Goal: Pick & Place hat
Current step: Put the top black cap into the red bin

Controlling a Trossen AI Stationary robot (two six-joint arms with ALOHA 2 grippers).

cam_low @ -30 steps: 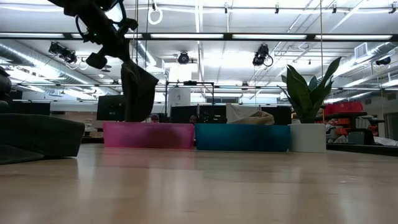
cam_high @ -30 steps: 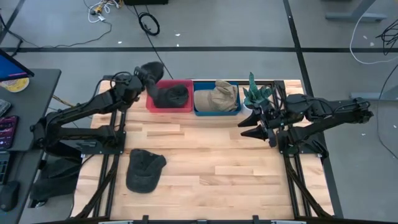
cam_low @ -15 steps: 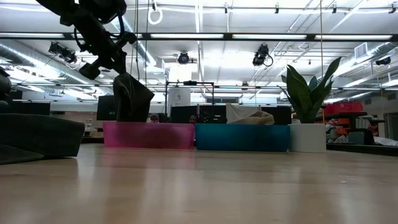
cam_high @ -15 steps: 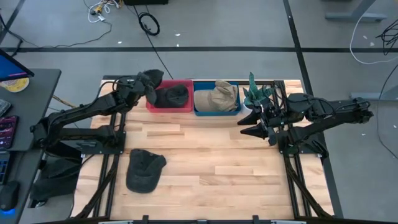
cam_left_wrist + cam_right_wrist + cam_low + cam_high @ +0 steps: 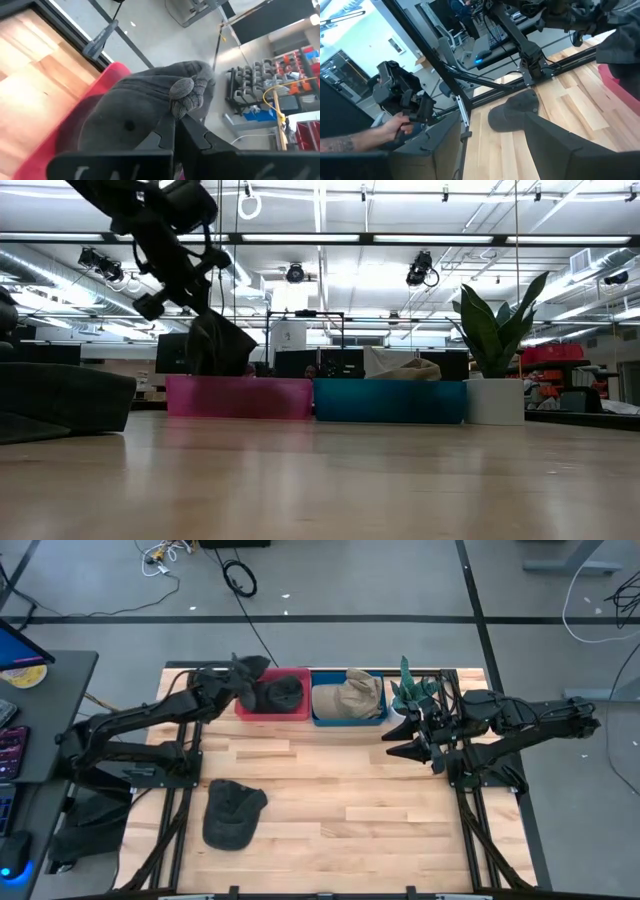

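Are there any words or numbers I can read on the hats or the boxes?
None can be read.
The dark hat on the table, the dark hat over the red bin and the tan hat in the blue bin show no writing.
The bins' sides are plain too.

Overhead, the left gripper point(image 5: 243, 686) is pinching a dark grey hat point(image 5: 272, 691) that is sagging into the red bin point(image 5: 270, 712) just beside it. The right gripper point(image 5: 400, 745) is hovering, jaws apart, near a potted plant point(image 5: 412, 690).
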